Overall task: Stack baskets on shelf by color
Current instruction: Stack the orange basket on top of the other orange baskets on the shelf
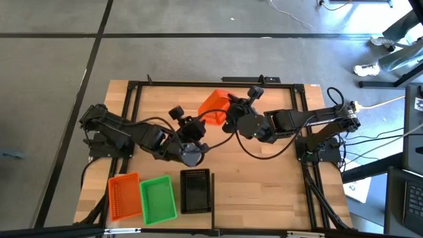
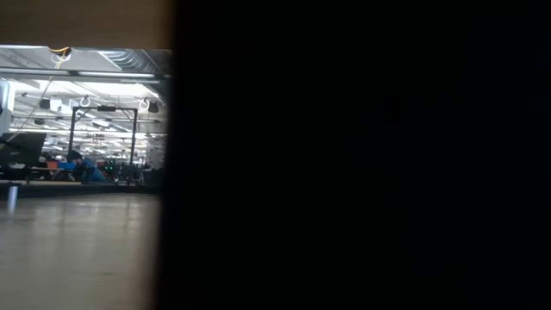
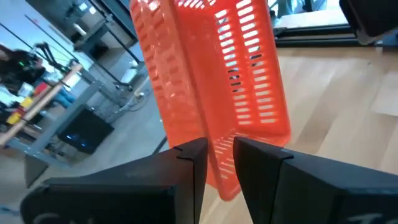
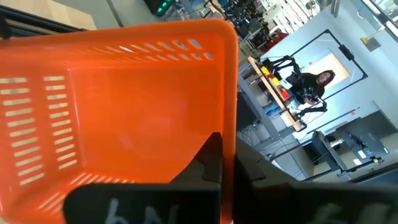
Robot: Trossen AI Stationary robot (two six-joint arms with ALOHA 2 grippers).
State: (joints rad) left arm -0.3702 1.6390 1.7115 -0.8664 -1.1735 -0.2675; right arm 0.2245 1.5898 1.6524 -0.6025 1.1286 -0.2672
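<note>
An orange basket (image 1: 213, 106) with slotted walls hangs tilted above the far middle of the table, held by my right gripper. My left gripper (image 1: 200, 125) reaches it from the left and is still part open at its near end (image 3: 219, 163). My right gripper (image 1: 231, 114) comes from the right and is shut on its rim (image 4: 227, 163). Another orange basket (image 1: 124, 196), a green basket (image 1: 158, 199) and a black basket (image 1: 196, 192) rest on their bottoms in a row at the near edge. I cannot tell the shelf apart from the tabletop. The low view is mostly blocked by something dark. My left gripper is closing on the orange basket's lower edge (image 3: 219, 155) with its two fingers (image 3: 191, 167), at the end nearest to it. The fingers come nearly level from the table's left. The basket stretches away from them, tilted and clear of the table. My right gripper pinches one wall's rim (image 4: 230, 124) between its two fingers (image 4: 212, 163), one finger on the inner side and one on the outer. It comes nearly level from the table's right. The basket's open side faces this wrist, and the basket is lifted clear.
A black metal frame (image 1: 198, 83) runs around the tabletop's edges. Bare wood (image 1: 264, 192) lies to the right of the three baskets. Cables hang between the arms. Beyond the table, the room holds benches and a person (image 4: 314, 81).
</note>
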